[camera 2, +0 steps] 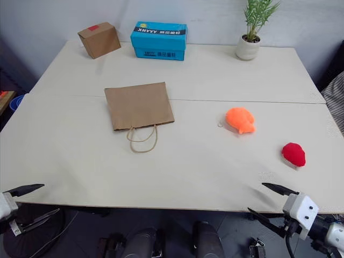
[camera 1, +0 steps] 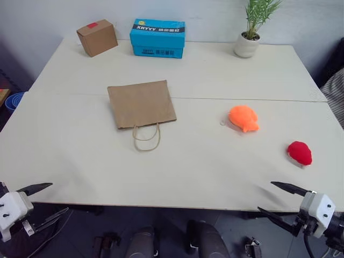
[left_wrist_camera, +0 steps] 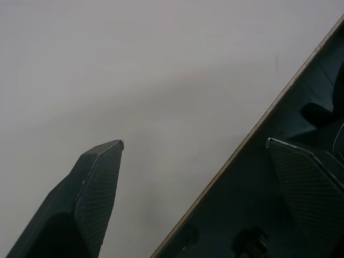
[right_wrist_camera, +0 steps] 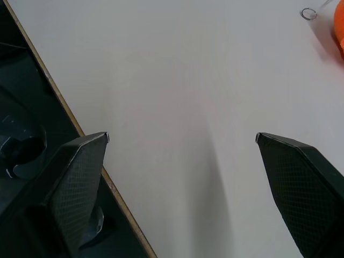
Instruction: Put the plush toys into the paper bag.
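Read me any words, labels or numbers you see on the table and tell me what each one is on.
"XHYYY" in white on the dark band across the blue box.
More print beside it on that band, and on the box's front side: too small to read.
Red sticker on the small cardboard box: nothing legible on it.
The paper bag shows no print.

Cardboard box [camera 1: 97,37], blue box [camera 1: 158,38] and potted plant [camera 1: 252,29] along table's [camera 1: 188,166] far edge.

A wide pale desk [camera 1: 204,70] made of two joined boards stands against a plain grey-white wall [camera 1: 209,13]; dark floor [camera 1: 172,226] shows below its near edge.
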